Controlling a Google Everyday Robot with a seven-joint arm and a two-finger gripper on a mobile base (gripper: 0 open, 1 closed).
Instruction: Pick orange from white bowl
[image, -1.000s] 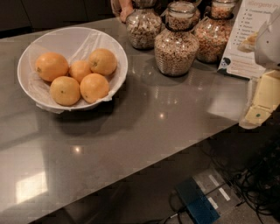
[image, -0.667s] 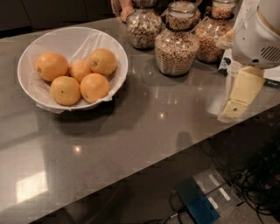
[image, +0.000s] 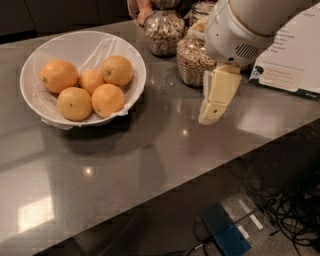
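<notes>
The white bowl (image: 131, 54), wide and lined with crinkly film, sits at the back left of the grey counter. It holds several oranges: a yellow-orange one with a dark dimple at the front right (image: 107, 99), one like it at the front left (image: 74, 103), one at the back right (image: 118, 70), a smaller one in the middle (image: 91, 80) and a deeper-orange one at the left (image: 59, 76). My gripper (image: 210, 115), cream-coloured under a white wrist, hangs over the counter well to the right of the bowl, pointing down and holding nothing.
Glass jars of grain (image: 164, 31) (image: 192, 60) stand at the back, just behind my gripper. A printed sign (image: 292, 55) stands at the right. A person's hand (image: 142, 10) shows at the back. The counter edge runs diagonally; cables and a blue box (image: 225, 235) lie on the floor.
My arm has swung in from the right edge, leftward over the counter, closer to the bowl. The bowl and oranges have not moved.
</notes>
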